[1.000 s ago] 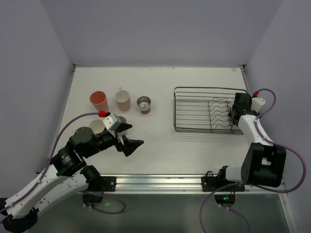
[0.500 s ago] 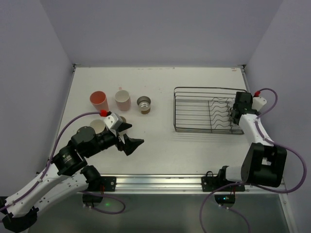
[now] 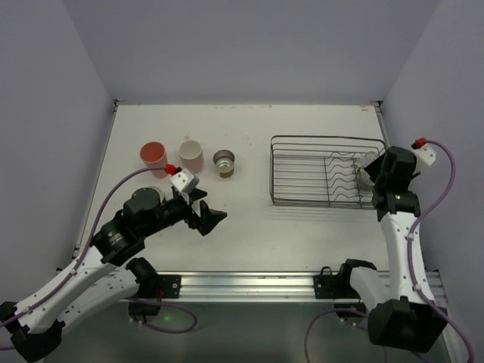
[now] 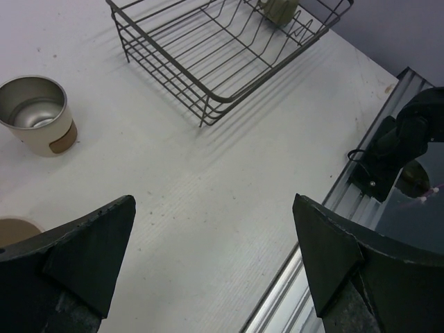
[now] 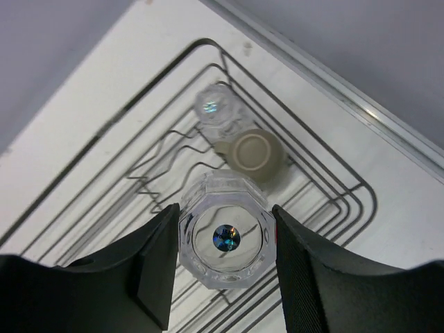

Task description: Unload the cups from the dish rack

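The dish rack [image 3: 302, 172] stands at the right of the table. My right gripper [image 5: 223, 237] is shut on a clear cup [image 5: 223, 243] and holds it above the rack's [image 5: 326, 166] right end. Below it in the rack lie a second clear cup [image 5: 216, 109] and the olive-grey mug [image 5: 253, 152], bottom up. My left gripper [image 3: 209, 220] is open and empty over bare table left of the rack. The salmon-orange cup [image 3: 153, 155], pale pink cup [image 3: 190, 154] and metal cup [image 3: 224, 161] stand in a row at the back left. The beige cup [image 4: 12, 229] is mostly hidden beneath my left finger.
The metal cup [image 4: 35, 114] and the rack [image 4: 208, 62] show ahead in the left wrist view. The aluminium rail [image 3: 249, 283] runs along the table's near edge. Grey walls close in the back and both sides.
My right arm has risen and lifted the clear cup up out of the rack's right end. My left arm has shifted slightly forward and right, still open.
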